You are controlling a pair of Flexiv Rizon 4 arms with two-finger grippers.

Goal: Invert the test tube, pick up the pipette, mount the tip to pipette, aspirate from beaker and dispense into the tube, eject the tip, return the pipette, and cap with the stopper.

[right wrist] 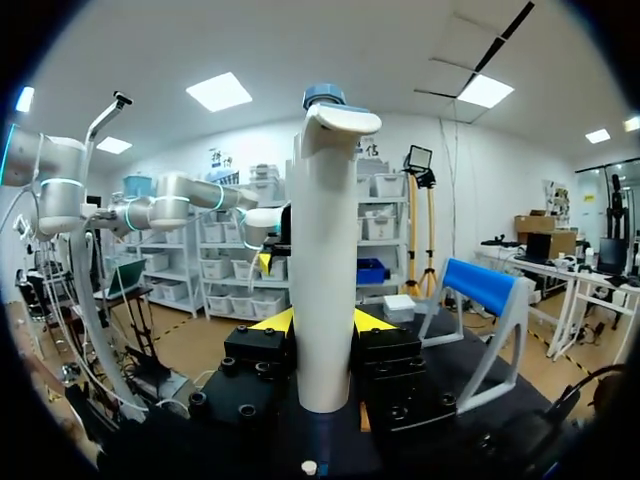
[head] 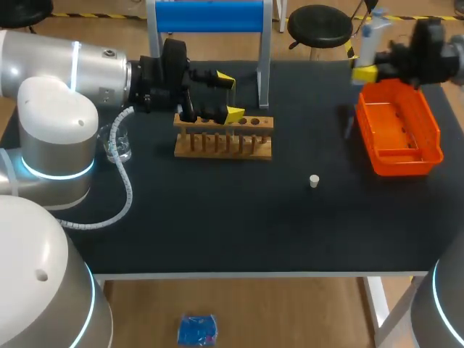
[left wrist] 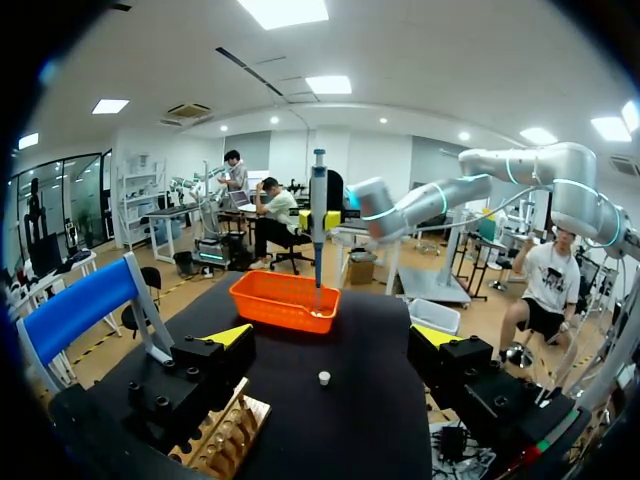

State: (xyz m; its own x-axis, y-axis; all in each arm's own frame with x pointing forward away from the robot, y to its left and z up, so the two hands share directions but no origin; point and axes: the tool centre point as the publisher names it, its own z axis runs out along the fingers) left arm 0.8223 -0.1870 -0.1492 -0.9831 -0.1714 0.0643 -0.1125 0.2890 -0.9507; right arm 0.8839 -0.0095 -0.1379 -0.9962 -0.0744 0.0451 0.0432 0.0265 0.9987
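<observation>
At the table's (head: 217, 217) far right corner, our right gripper (head: 368, 71) was clenched on the pipette (head: 370, 40), upright, both yellow-tipped fingers (right wrist: 272, 320) pressing its white body (right wrist: 325, 260); its thin end hung by the orange basket's (head: 435, 148) wall on the rack side. Whether it was over the rim or just outside, we could not tell. Our left gripper (head: 229, 96) hovered released over the wooden rack's (head: 223, 145) back edge, fingers spread wide, nothing between them. The stopper (head: 314, 180) stood on the black tabletop between rack and basket, well apart from both and from the front edge; the glass beaker (head: 117, 146) sat near the left edge, beside our left arm's base.
</observation>
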